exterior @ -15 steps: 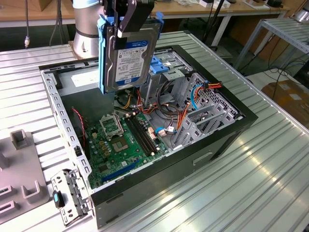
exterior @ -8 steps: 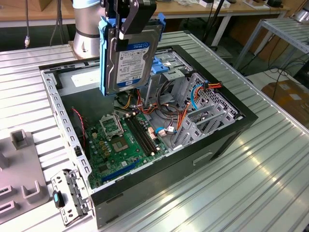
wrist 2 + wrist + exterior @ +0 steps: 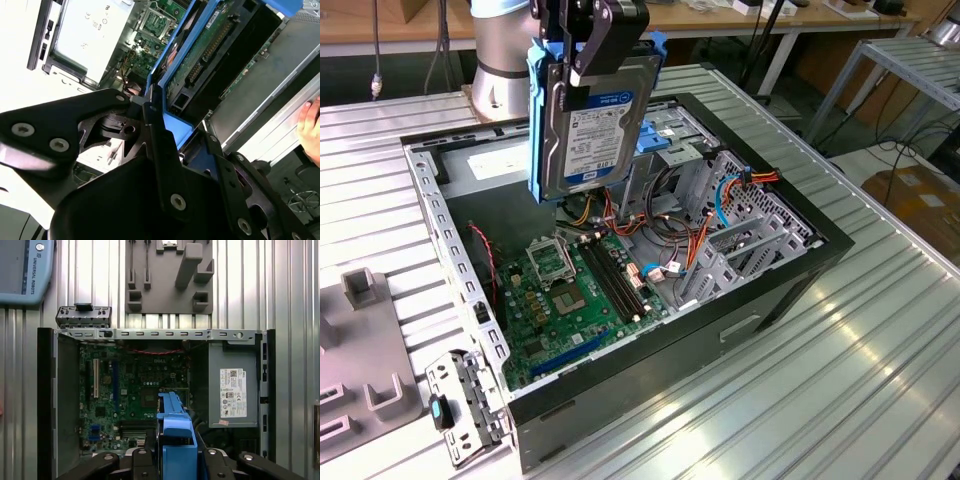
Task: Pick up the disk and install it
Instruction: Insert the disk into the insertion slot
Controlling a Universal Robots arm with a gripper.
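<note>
disk (image 3: 558, 130) is clamped in the gripper (image 3: 586, 68) above the case (image 3: 790, 290); label (image 3: 605, 125) seen in the exterior view, green underside (image 3: 200, 55) and a hand (image 3: 310, 125) in the second wrist view

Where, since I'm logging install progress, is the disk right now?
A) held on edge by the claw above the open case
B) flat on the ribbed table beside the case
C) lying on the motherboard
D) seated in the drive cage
A: in the exterior view the claw grips the disk on edge, in the air above the open computer case.
</note>
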